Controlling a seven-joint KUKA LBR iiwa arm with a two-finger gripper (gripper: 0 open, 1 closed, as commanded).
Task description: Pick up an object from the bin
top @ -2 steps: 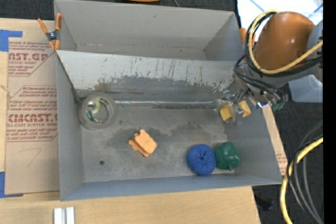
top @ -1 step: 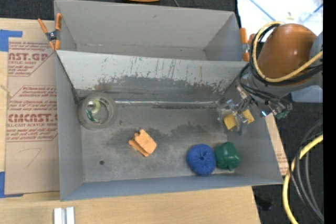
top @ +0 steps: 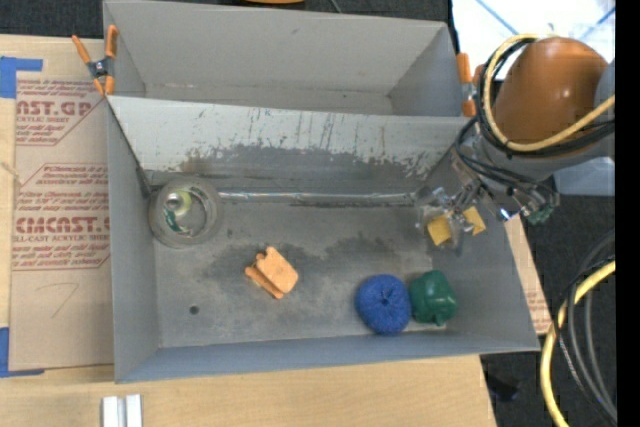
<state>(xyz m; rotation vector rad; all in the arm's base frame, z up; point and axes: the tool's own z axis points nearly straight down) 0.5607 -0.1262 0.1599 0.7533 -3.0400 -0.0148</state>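
Yellow fingertips of the gripper are mid-right of frame, beside the right wall of the grey metal bin. Cannot tell whether the gripper is open or closed. Green lumpy object and blue fuzzy ball are lying touching each other just below, lower right. Orange flat piece is lying lower centre. Clear round dish is resting at left.
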